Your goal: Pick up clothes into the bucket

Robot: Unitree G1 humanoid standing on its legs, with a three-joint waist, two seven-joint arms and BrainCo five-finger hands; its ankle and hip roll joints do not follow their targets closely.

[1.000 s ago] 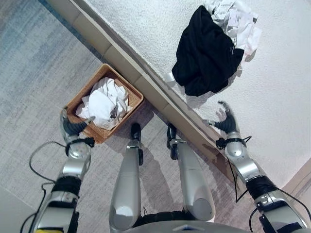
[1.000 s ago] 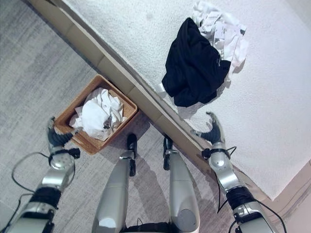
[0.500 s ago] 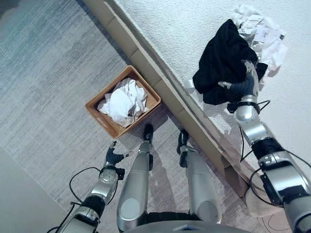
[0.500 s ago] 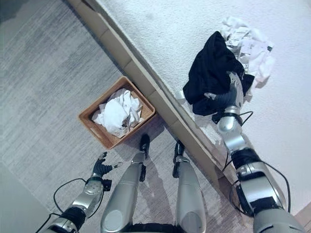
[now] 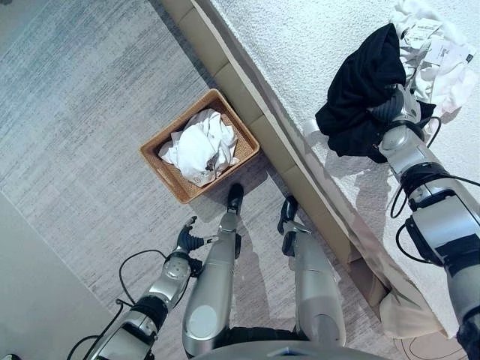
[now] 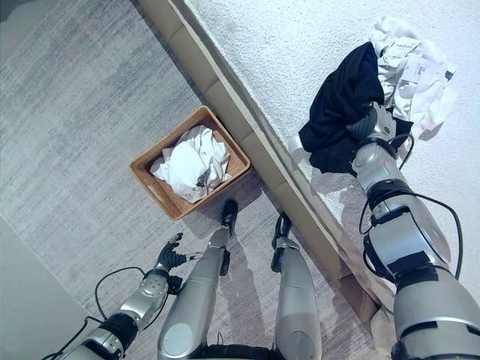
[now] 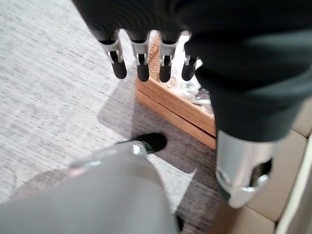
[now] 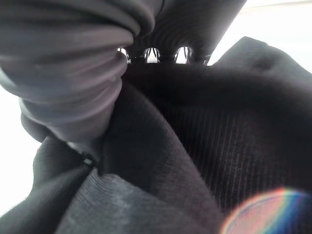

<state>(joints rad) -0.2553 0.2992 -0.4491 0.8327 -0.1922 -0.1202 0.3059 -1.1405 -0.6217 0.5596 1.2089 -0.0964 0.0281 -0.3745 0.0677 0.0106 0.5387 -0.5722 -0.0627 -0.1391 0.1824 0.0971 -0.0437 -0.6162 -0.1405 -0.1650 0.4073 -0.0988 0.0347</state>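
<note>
A black garment lies crumpled on the white bed, with white clothes just beyond it. My right hand is pushed into the black garment's near side. In the right wrist view the dark cloth folds over the front of that hand. The woven bucket stands on the floor beside the bed, holding a white garment. My left hand hangs low and open near the floor, apart from the bucket. Its straight fingers point toward the bucket's wall.
The bed's beige frame runs diagonally between the bucket and the bed top. Grey carpet spreads to the left of the bucket. A paler floor strip lies at the lower left.
The camera has shifted. My right hand has gone from the bed's edge up into the black garment. My left hand has moved back from the bucket's rim toward my body.
</note>
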